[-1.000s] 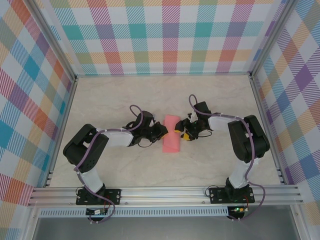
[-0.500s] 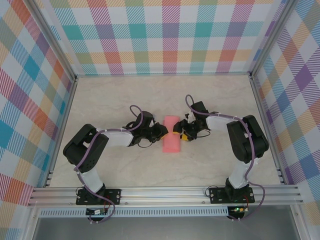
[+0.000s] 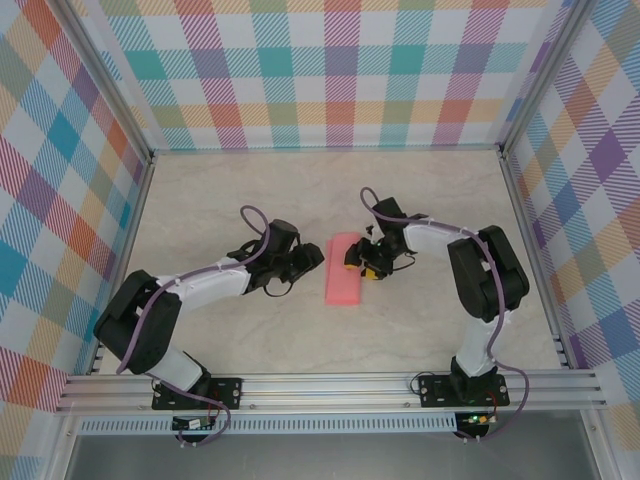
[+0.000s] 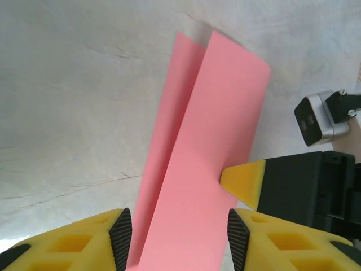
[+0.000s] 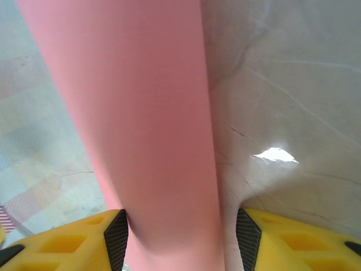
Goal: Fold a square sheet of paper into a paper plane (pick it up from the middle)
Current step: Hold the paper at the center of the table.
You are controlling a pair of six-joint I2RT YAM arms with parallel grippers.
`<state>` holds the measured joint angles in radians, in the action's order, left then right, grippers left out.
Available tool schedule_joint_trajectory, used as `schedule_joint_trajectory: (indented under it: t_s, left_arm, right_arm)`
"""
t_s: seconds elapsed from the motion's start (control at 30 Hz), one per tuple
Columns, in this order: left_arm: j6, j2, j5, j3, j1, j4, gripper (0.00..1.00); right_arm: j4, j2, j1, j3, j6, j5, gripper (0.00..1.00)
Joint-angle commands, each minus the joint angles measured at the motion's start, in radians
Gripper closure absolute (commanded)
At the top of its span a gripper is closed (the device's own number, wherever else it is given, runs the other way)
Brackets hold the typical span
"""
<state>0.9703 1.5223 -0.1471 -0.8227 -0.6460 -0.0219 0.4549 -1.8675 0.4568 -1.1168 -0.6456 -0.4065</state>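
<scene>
Pink folded paper lies on the marble worktop, with checked walls around. The left hand is spread just beside it. The right hand is spread too, one fingertip touching its edge.

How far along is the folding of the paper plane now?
Early. Done: the sheet lies folded into a narrow two-layer strip. In hand: the right hand touches its edge; the left hand is open beside it. Left: pointed nose and wings, no dart shape yet.
</scene>
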Motion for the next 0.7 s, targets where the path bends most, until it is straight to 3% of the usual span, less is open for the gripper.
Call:
schedule_joint_trajectory:
  t_s: [0.0, 0.67]
  left_arm:
    - [-0.025, -0.026, 0.078, -0.019, -0.012, -0.104, 0.49]
    - [-0.030, -0.010, 0.075, -0.024, -0.009, -0.121, 0.48]
  right_arm:
    - [0.129, -0.042, 0.039, -0.075, 0.047, 0.084, 0.44]
    - [0.252, -0.126, 0.068, -0.178, 0.149, 0.130, 0.42]
